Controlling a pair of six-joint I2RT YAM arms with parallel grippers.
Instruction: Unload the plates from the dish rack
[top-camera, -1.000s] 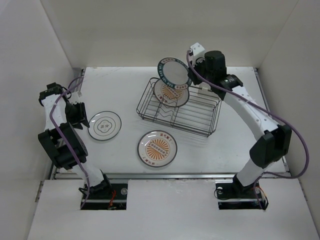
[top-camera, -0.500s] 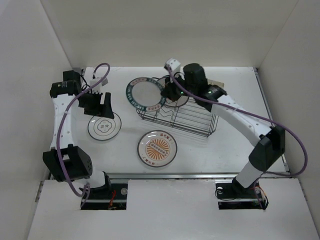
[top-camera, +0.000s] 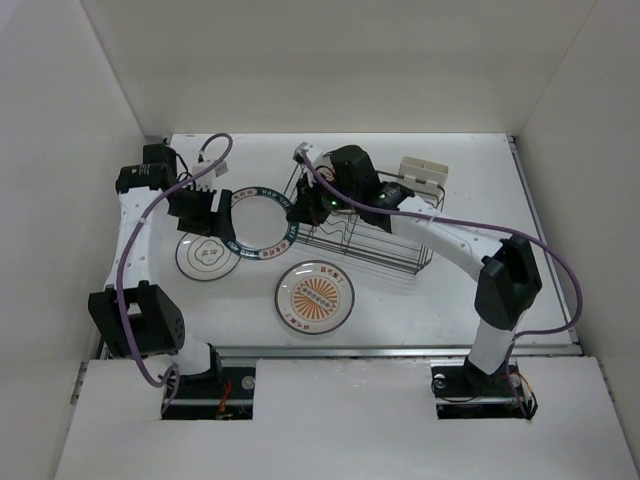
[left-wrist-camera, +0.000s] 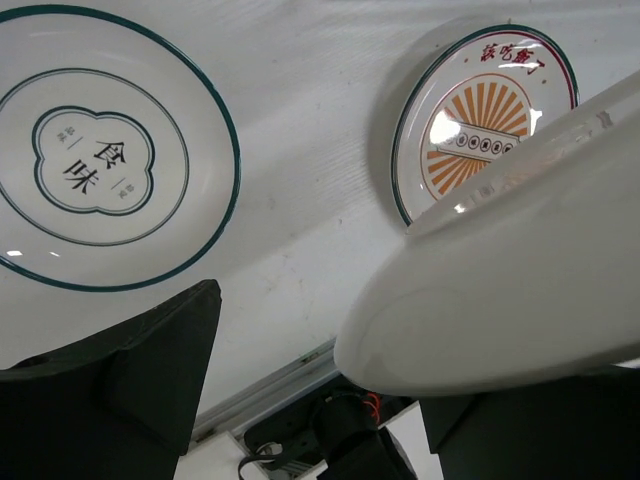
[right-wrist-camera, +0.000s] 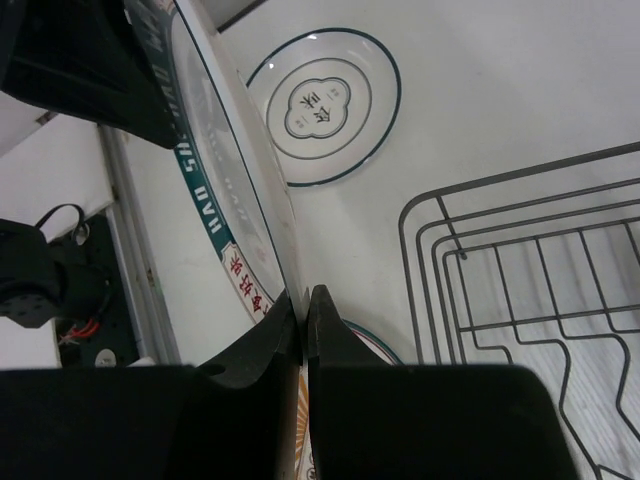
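You've got a flat white counter (top-camera: 450, 290) boxed in by plain white walls (top-camera: 300, 70) at the back and on both sides. The rectangular dark wire dish rack (top-camera: 385, 240) sits right of centre, with a small white plastic caddy (top-camera: 420, 172) at its far right corner.

Two plates lie flat on the counter. A round white plate with a dark clover mark (top-camera: 210, 252) is front left. A round white plate with an orange sunburst centre (top-camera: 315, 295) is nearer the front edge, just in front of the rack.

The round white plate with a teal-green lettered rim band (top-camera: 262, 222) is off the counter, just left of the rack and between your two arms. Your right gripper (top-camera: 300, 208) is clamped on its right rim, and the right wrist view shows both fingers pinched tight on that edge (right-wrist-camera: 303, 305).

Your left gripper (top-camera: 205, 218) is at the plate's left edge with its jaws spread wide. In the left wrist view the plate's white underside (left-wrist-camera: 520, 270) covers the right-hand finger. You can't tell whether it touches.
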